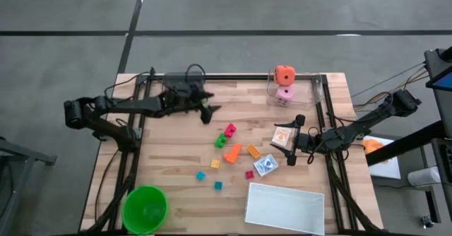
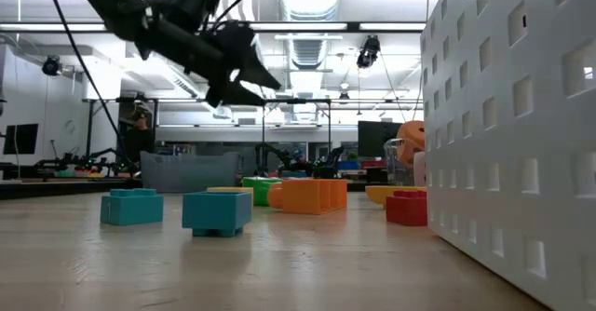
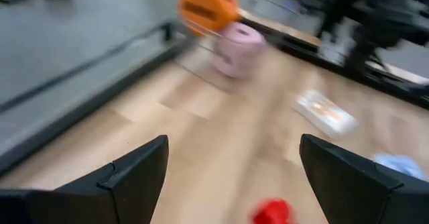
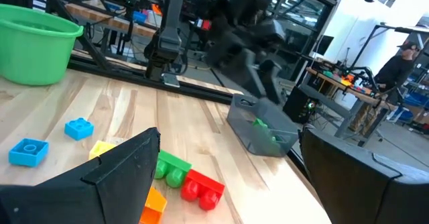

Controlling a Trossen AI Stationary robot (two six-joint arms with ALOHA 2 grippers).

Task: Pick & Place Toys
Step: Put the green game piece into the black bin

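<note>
Both hands open above the counter, toys scattered at its middle.

In the overhead view the left hand (image 1: 210,113) hangs open and empty at upper centre of the frame, over bare wood; the right hand (image 1: 295,138) waits open at centre right, just beside a printed card (image 1: 282,136). The orange holed cube (image 1: 284,74) sits on the pink dotted die (image 1: 285,94) near the top edge, seemingly inside a clear container (image 1: 311,87), though its walls are hard to make out. At mid-frame lie the green and red bricks (image 1: 226,135), the orange cone (image 1: 232,152) and tiny cubes (image 1: 200,175). The green bowl (image 1: 145,208) is lower left, the white tray (image 1: 285,208) lower right.
</note>
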